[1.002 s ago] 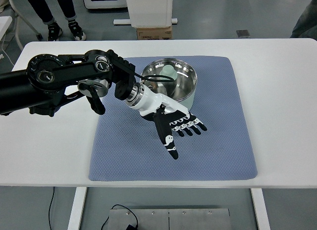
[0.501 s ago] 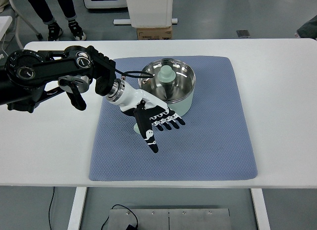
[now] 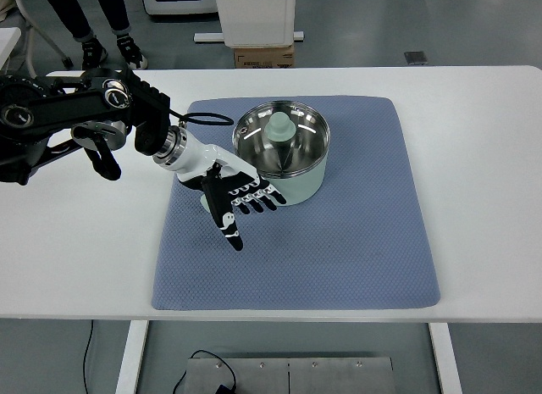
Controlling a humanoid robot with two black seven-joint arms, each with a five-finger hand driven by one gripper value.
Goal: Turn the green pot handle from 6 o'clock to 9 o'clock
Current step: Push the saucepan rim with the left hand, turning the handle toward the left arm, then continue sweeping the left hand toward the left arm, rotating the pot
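Observation:
The green pot (image 3: 306, 184) with a shiny steel inside stands on the blue mat (image 3: 364, 233), near its far middle. A pale green knob sits on top of its lid. My left hand (image 3: 238, 202) lies flat at the pot's lower-left side, open with its fingers spread and holding nothing. The pot handle is mostly hidden beneath this hand; a pale green bit (image 3: 206, 204) shows at the hand's left edge. The black left arm (image 3: 76, 123) comes in from the left over the white table.
The white table (image 3: 483, 157) carries the mat in its middle. Beyond its far edge stand a cardboard box (image 3: 263, 55) and a white cabinet (image 3: 254, 13). A person's legs and shoes (image 3: 110, 47) show at the top left.
My left hand has swept left and slightly away from me along the pot's near side, staying open. The pot has shifted a little to the left on the mat.

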